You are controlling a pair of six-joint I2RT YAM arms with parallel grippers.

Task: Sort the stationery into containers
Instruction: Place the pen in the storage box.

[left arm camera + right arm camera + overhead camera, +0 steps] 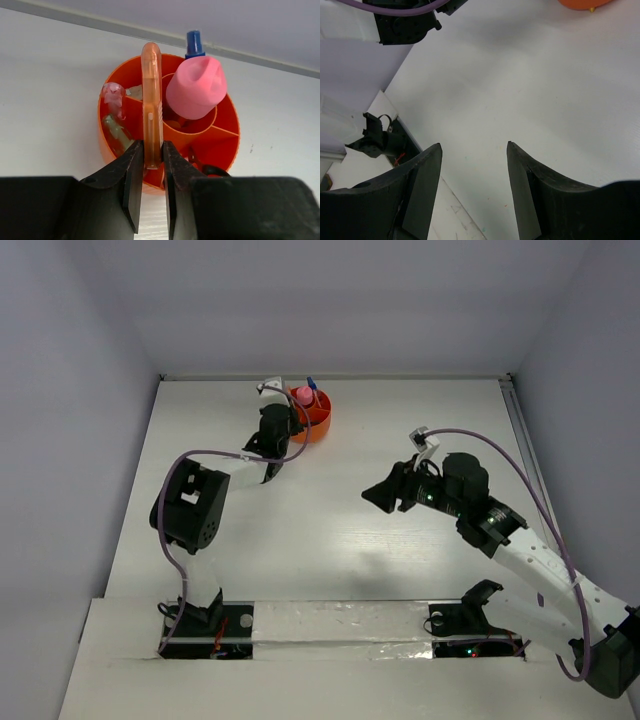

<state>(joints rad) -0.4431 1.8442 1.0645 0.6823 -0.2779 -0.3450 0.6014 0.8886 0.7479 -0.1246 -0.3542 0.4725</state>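
The left gripper [275,427] is clamped on a slim translucent orange-pink capsule-like piece [151,100] that lies over the left side of the round orange plastic tub with inner dividers [231,137]. Only the left wrist view shows this grip. That view also shows pale green [116,132] and pink pieces [112,95] in the tub's left compartments, and a dark loop at its near rim, possibly scissors. The right gripper [385,495] hangs well right of the tub with its jaws apart and empty.
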